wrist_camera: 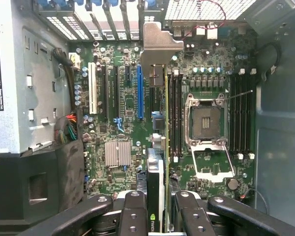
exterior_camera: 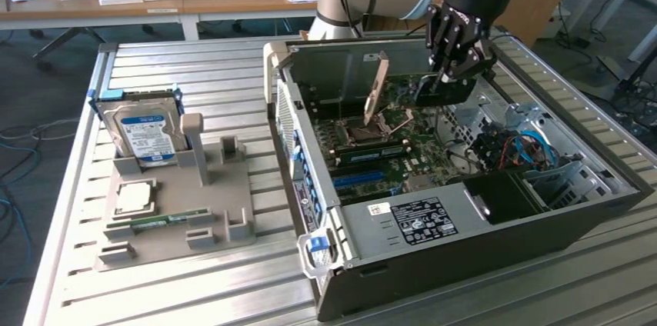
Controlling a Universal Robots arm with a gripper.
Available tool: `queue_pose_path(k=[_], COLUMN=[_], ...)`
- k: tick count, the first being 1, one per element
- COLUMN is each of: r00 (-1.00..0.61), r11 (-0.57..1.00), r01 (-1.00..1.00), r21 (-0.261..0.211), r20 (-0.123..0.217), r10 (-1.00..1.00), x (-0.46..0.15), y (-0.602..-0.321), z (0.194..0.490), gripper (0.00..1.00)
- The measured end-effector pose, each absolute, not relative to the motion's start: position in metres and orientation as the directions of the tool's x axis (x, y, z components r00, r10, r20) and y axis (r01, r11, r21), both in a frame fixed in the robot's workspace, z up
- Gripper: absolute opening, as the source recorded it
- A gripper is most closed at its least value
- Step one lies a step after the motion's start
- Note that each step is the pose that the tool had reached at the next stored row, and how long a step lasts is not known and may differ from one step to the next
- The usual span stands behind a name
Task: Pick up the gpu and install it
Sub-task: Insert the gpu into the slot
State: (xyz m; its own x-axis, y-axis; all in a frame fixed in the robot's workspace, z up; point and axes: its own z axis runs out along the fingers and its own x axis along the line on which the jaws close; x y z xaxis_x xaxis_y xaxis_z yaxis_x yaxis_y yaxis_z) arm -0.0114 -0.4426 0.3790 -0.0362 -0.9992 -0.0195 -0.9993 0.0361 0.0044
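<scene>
So the open PC case [exterior_camera: 462, 264] on the table [exterior_camera: 205, 64] has the jaws down inside it, pinching the gpu [wrist_camera: 156, 184] edge-on over the motherboard [wrist_camera: 118, 118], memory slots [wrist_camera: 175, 113] right alongside, while the hard drive [exterior_camera: 149, 134] stands in a grey holder [exterior_camera: 221, 214] beside the case.

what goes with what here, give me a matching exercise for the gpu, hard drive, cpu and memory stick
1 gpu
2 hard drive
3 cpu
4 memory stick

a blue label, upright in the grey holder
b in the gripper, over the open case
c green, low in a holder slot
d silvery square, lying flat

pairs: 1-b, 2-a, 3-d, 4-c
</scene>
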Motion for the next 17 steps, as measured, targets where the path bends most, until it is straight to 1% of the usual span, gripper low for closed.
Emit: queue_pose_path(k=[12,17], r00=[-0.036,-0.036], r11=[0.036,0.036], r01=[-0.999,-0.999], r21=[0.004,0.004], r20=[-0.02,-0.019], r10=[-0.999,-0.999], x=[-0.012,-0.012], y=[-0.443,-0.443], z=[0.362,0.36], gripper=[0.26,0.26])
